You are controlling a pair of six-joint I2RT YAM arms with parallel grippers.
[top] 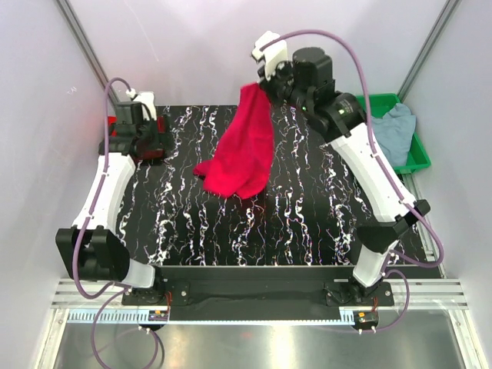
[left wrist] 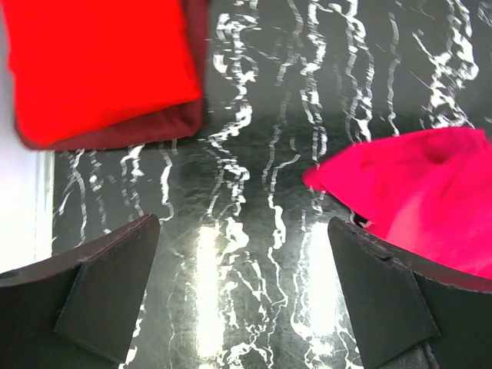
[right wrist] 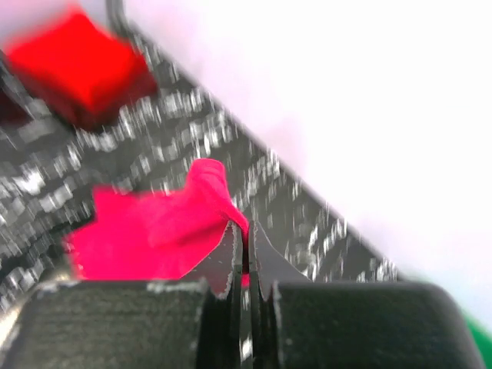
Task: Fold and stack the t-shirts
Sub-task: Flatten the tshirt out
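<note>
A crimson t-shirt (top: 244, 146) hangs from my right gripper (top: 265, 86) at the far middle of the table, and its lower end is bunched on the black marbled surface. In the right wrist view the jaws (right wrist: 246, 238) are shut on an edge of this shirt (right wrist: 154, 231). My left gripper (top: 144, 142) hovers at the far left, open, with only bare table between its fingers (left wrist: 108, 284). Folded red t-shirts (left wrist: 100, 61) lie stacked just beyond it, also seen as a red stack (right wrist: 81, 65) from the right wrist. The hanging shirt's lower end (left wrist: 415, 192) is to the right of the left gripper.
A green tray (top: 419, 154) sits off the table's far right corner, holding a crumpled grey-blue t-shirt (top: 396, 131). White walls enclose the table on the left, back and right. The arm bases stand at the near edge.
</note>
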